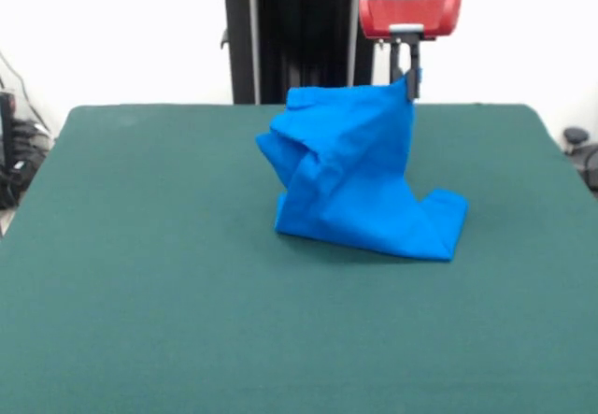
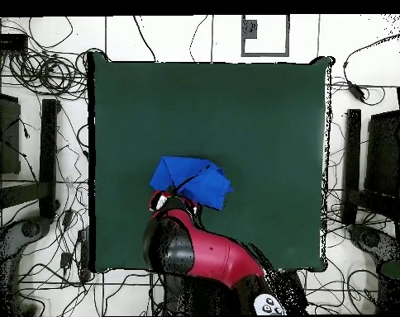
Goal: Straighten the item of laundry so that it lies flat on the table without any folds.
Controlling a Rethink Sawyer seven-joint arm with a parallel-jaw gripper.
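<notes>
Toward the far middle of the wide dark green felt-covered table (image 1: pixel 140 274): bright blue cotton T-shirt (image 1: pixel 360 180), bunched, peaked upward, lower folds resting on cloth. Black-fingered gripper (image 1: pixel 408 76) on red arm, clenched on shirt's raised top corner.

T-shirt (image 1: pixel 350 176): plain bright blue | table (image 1: pixel 140 274): dark green | arm (image 2: pixel 207 256): red, black

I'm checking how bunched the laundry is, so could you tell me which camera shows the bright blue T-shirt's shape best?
The front view: the bright blue T-shirt rises as a peaked, creased heap, its top corner pinched by the hand. The overhead view shows only a small blue patch, partly covered by the red and black arm.
</notes>
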